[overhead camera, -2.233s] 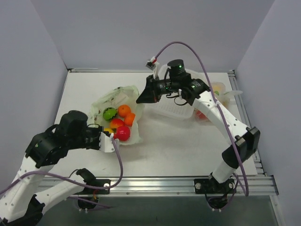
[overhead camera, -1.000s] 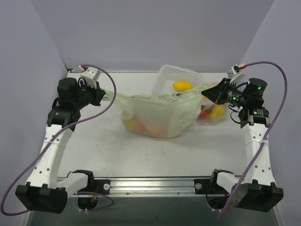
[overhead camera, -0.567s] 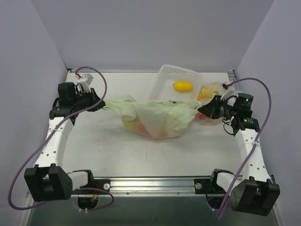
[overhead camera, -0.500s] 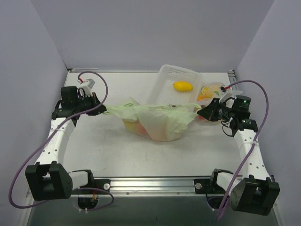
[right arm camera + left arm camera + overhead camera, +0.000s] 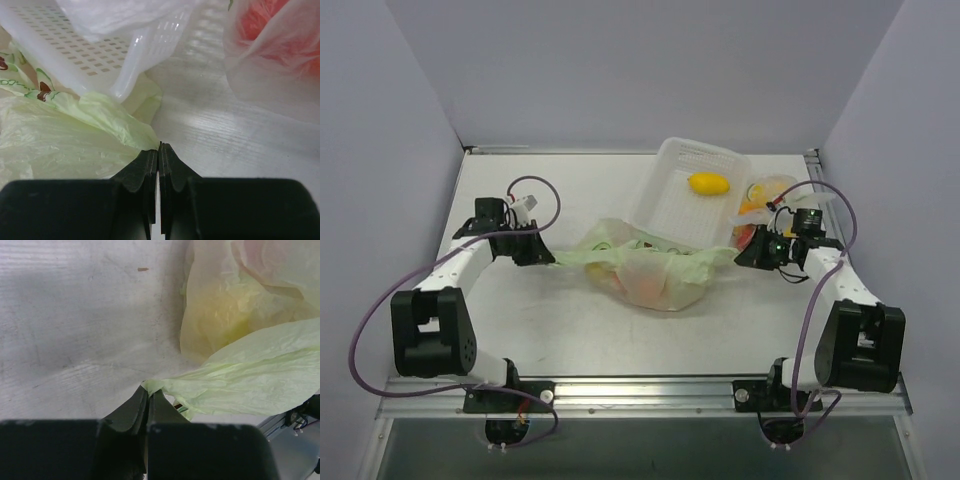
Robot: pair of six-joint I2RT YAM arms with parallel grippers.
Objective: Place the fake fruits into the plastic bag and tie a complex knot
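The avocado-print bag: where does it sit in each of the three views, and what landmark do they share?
Top: bag mid-table, nearer than the basket.
Left wrist: right half, handle pinched in left pincer.
Right wrist: lower left, below the basket, edge in right pincer.
Shared: the white table.

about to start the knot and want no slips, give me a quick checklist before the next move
1. left pincer shut on plastic bag end: ok
2. right pincer shut on other end: ok
3. some fruits inside bag: ok
4. all fruits bagged: not ok, lemon lies in white basket
5. bag clear of basket: not ok, basket corner overlaps it
6. knot tied: not ok
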